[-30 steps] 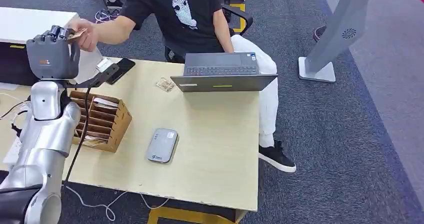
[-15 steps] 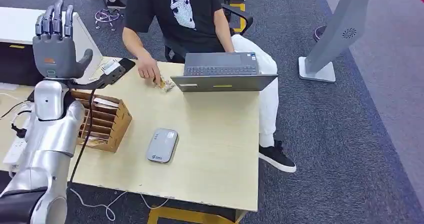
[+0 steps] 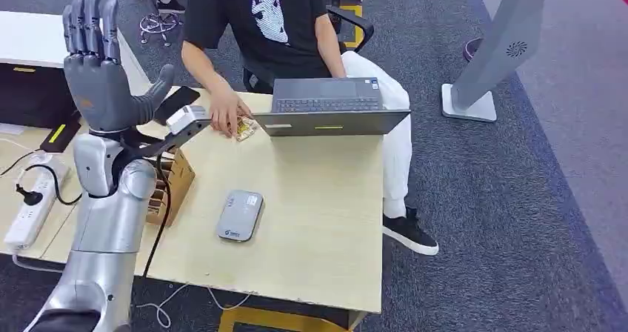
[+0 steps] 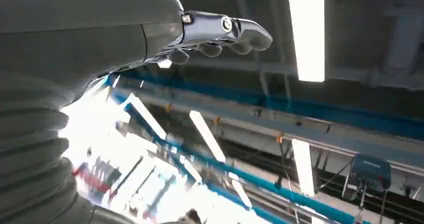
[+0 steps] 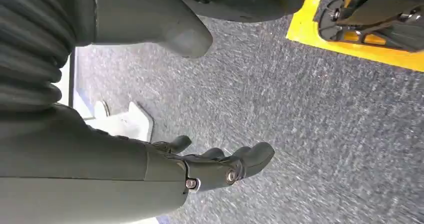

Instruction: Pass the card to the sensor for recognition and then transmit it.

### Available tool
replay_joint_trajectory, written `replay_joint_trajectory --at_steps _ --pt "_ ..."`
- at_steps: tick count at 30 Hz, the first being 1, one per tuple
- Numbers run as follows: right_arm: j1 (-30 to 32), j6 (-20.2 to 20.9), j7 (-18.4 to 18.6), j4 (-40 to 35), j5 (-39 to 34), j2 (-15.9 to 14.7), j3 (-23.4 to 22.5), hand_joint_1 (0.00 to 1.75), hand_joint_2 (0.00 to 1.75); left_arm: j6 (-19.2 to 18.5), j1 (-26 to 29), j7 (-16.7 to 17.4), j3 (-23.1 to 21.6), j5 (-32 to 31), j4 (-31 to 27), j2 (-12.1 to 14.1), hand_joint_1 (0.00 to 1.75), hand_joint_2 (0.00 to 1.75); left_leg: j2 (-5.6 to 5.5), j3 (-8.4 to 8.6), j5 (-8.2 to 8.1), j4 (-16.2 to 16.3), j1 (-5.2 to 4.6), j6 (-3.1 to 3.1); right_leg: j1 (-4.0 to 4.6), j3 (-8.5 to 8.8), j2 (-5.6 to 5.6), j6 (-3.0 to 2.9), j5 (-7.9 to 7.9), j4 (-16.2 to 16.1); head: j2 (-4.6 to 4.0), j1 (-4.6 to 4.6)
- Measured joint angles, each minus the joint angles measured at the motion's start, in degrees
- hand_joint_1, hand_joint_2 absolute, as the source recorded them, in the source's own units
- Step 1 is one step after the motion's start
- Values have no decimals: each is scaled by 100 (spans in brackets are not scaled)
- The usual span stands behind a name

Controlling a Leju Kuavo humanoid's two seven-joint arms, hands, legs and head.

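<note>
Head view: the left robot hand (image 3: 104, 80), which a second ago was closed around the card at the far left while the person's hand reached for it, now stands raised with palm forward, fingers straight and together, thumb spread aside, holding nothing. The person's hand (image 3: 226, 117) has since come down onto the table (image 3: 326, 221) and rests on a small card-like object (image 3: 246, 128) just left of the laptop (image 3: 329, 113); this is probably the card, though too small to confirm. The handover therefore appears done, and the task looks close to complete. The grey card reader (image 3: 241, 215) lies nearer, toward the table's middle, apart from the wooden card rack (image 3: 174, 180) at the left. The left arm rises steeply from the near left edge. Right wrist view: the right robot hand (image 5: 215, 166) hangs over carpet, fingers loosely apart, empty.
</note>
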Motion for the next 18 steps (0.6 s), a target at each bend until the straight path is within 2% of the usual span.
replay_joint_trajectory --at_steps 1,3,7,12,14,18 --pt "8 -2 -4 0 -59 0 -33 0 175 -177 56 251 -299 321 -219 90 0 175 -1 0 0 0 0 0 0 0 -2 0 0 0 0 -4" --pt "13 -6 -13 0 -79 2 -79 0 175 -402 123 539 -682 563 -509 270 0 175 -1 0 0 -1 2 0 0 0 -2 0 0 0 0 -7" --pt "19 -7 -15 0 -79 2 -153 0 175 -500 233 640 -1201 661 -904 538 0 175 -1 0 1 -1 3 0 2 0 -1 0 0 1 0 -2" --pt "27 -7 -15 0 -79 2 -181 0 175 -524 248 677 -1409 705 -1077 675 0 175 0 0 1 -1 2 0 1 0 -1 0 0 1 0 -4" --pt "26 -18 -15 0 -116 4 -199 0 175 -822 248 764 -1474 919 -1121 758 0 175 -1 0 1 -1 2 0 1 1 -1 0 0 1 0 -2" --pt "48 -70 -24 0 -186 20 -306 0 175 -1915 343 878 -1706 1925 -1396 1084 0 175 2 0 1 -1 2 0 1 0 1 0 0 1 -2 -4"
